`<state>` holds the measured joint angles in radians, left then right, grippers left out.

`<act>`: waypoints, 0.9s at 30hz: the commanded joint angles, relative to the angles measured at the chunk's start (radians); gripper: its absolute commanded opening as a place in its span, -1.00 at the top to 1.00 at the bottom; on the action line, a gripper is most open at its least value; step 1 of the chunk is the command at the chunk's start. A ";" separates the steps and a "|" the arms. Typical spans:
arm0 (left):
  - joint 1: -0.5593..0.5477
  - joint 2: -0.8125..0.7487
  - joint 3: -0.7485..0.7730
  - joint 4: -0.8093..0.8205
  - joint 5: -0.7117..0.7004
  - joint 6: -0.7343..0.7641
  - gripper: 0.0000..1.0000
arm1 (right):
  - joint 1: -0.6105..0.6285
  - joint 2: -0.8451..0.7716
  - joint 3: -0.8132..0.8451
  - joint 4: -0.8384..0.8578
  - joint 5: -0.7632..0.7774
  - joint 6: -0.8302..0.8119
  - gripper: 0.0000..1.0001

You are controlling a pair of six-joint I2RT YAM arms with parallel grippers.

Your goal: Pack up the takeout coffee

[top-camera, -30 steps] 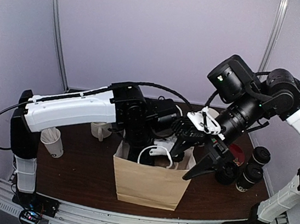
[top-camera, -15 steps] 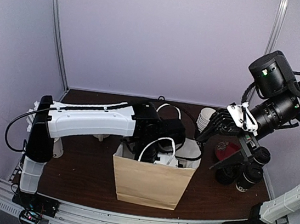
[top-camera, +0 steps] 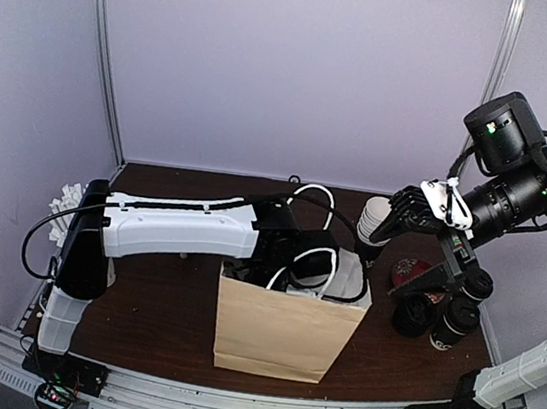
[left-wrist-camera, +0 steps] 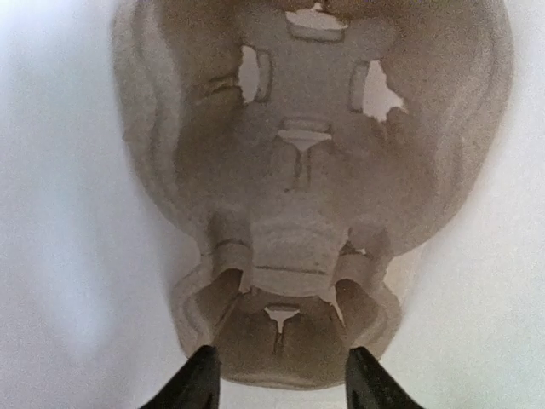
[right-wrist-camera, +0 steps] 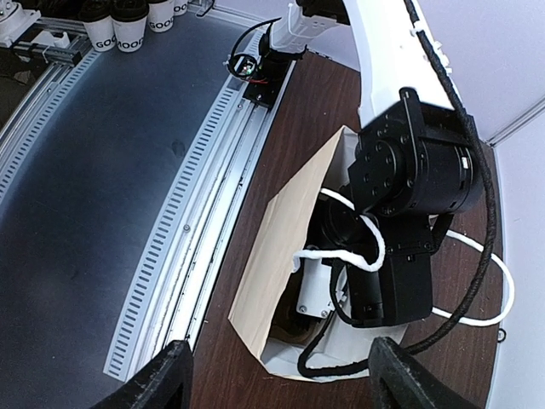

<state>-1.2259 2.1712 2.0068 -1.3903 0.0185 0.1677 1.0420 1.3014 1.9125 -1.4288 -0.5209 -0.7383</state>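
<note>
Top external: two upright cups [top-camera: 458,323] stand at the counter's [top-camera: 157,320] right edge, just beside the right gripper [top-camera: 438,272], spread and empty. The left gripper [left-wrist-camera: 281,385], parted, is inside the bag [top-camera: 282,332].

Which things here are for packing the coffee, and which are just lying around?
For the job: black lidded cup, second black lidded cup, paper bag, pulp cup carrier inside it.
Lying about: stack of white cups, white sticks.
</note>
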 commanded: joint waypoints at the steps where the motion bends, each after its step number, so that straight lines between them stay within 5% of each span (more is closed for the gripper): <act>1: -0.003 -0.057 0.019 -0.017 -0.037 -0.019 -0.13 | -0.023 0.006 -0.002 0.009 0.011 -0.009 -0.50; 12: -0.003 -0.186 0.007 0.042 -0.048 -0.009 -0.53 | -0.159 0.056 0.007 0.030 -0.072 -0.016 -0.63; 27: 0.011 -0.290 0.055 0.139 0.013 0.037 -0.55 | -0.292 0.078 -0.023 0.088 -0.162 0.020 -0.68</act>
<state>-1.2255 1.9236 2.0113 -1.2980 -0.0204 0.1802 0.7635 1.3693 1.9102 -1.3903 -0.6483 -0.7502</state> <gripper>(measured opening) 0.784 0.859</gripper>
